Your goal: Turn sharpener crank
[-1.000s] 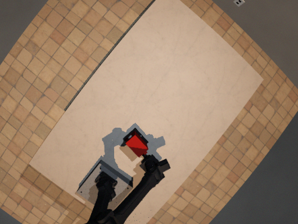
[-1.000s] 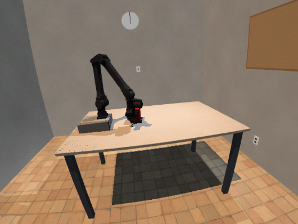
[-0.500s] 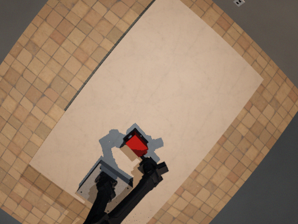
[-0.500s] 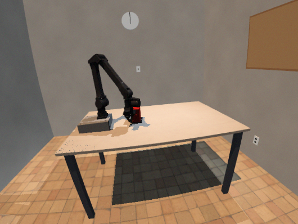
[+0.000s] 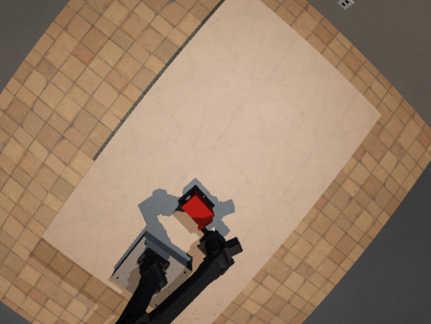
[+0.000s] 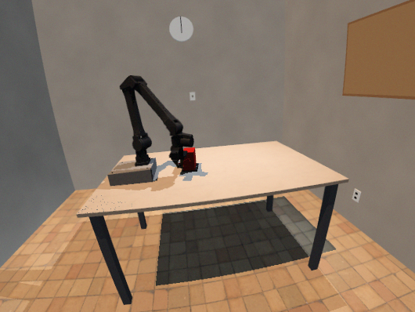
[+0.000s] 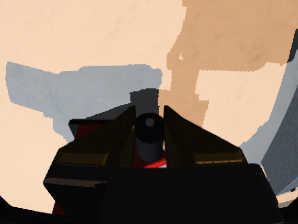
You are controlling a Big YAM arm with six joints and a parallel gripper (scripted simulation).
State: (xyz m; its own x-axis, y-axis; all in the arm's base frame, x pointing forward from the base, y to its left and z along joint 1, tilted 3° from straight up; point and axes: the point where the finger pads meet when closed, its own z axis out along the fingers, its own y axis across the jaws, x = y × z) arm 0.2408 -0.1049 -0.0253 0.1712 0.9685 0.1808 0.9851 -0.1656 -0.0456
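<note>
The red sharpener (image 5: 198,207) (image 6: 191,159) stands on the table (image 5: 264,102) (image 6: 254,168), close to the arm's base. My gripper (image 5: 208,235) (image 6: 179,156) (image 7: 149,112) is just clear of the sharpener's side that faces the arm. In the wrist view the fingers are shut on the crank's dark round handle (image 7: 149,127), with a bit of red body showing just below it. The rest of the crank is hidden behind the fingers and the wrist.
The arm's grey base block (image 5: 129,266) (image 6: 131,176) sits near the middle of the table's left short end, right beside the sharpener. The table edge runs a short way behind the wrist. A clock and a cork board hang on the walls.
</note>
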